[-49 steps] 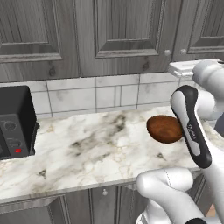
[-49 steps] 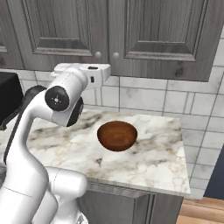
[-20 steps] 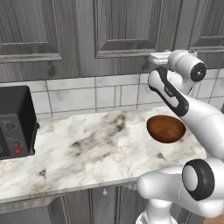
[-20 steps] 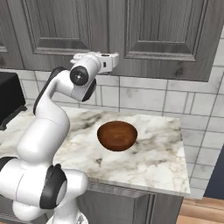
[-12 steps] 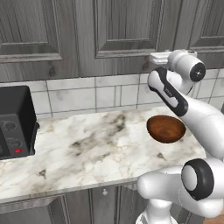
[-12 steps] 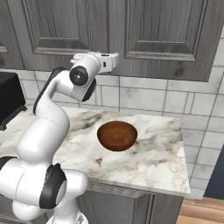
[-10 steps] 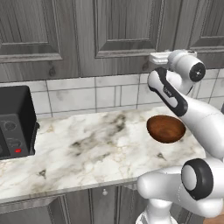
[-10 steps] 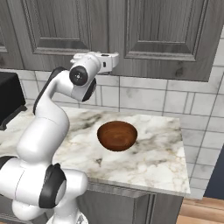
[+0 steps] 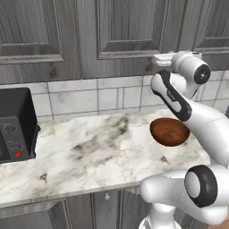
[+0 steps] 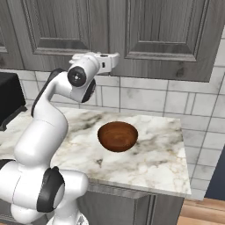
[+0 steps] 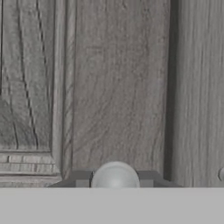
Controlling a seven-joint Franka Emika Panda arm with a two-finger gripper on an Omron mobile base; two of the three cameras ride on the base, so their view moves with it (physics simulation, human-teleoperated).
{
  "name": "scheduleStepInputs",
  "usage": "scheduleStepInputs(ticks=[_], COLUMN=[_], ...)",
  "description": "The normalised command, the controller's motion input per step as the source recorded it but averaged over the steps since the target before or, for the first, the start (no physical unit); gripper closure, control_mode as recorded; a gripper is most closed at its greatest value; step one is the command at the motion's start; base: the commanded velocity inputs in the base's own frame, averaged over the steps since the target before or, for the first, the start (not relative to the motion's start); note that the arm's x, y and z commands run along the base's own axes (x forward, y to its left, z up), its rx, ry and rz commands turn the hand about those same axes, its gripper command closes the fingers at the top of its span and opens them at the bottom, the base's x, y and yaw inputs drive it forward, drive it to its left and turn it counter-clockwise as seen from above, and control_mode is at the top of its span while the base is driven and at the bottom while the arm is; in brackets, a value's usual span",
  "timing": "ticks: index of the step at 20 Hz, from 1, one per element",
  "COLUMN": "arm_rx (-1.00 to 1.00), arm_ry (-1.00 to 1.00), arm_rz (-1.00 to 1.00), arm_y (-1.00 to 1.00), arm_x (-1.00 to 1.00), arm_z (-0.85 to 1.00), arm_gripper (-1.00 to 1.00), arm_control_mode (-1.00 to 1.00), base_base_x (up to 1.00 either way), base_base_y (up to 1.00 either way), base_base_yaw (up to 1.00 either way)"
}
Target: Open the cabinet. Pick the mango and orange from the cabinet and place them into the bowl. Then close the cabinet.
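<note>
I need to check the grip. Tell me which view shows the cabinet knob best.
The hand view: the round silver knob sits close up between the gripper's dark fingertips, against the closed cabinet door. In the left base view the gripper reaches the door's lower edge but hides the knob; the right base view likewise shows the gripper at the door.

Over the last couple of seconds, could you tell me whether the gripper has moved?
Yes. The gripper has shifted a little at the cabinet door's lower edge, where it is shut on the knob.
</note>
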Motion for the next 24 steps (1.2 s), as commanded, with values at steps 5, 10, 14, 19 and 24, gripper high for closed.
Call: scheduleStepInputs(ticks=[5, 10, 14, 19, 24], arm_rx=[0.0, 0.0, 0.0, 0.0, 0.0], arm_ry=[0.0, 0.0, 0.0, 0.0, 0.0], arm_rz=[0.0, 0.0, 0.0, -0.02, -0.07], arm_y=[0.03, 0.22, 0.6, 0.81, 0.88], arm_x=[-0.02, -0.27, -0.53, -0.56, -0.54], arm_z=[0.0, 0.01, 0.0, 0.0, 0.05], arm_gripper=[1.0, 1.0, 1.0, 1.0, 1.0], arm_control_mode=[-1.0, -1.0, -1.0, -1.0, -1.0], base_base_x=[0.0, 0.0, 0.0, 0.0, 0.0], base_base_y=[0.0, 0.0, 0.0, 0.0, 0.0], base_base_yaw=[0.0, 0.0, 0.0, 0.0, 0.0])
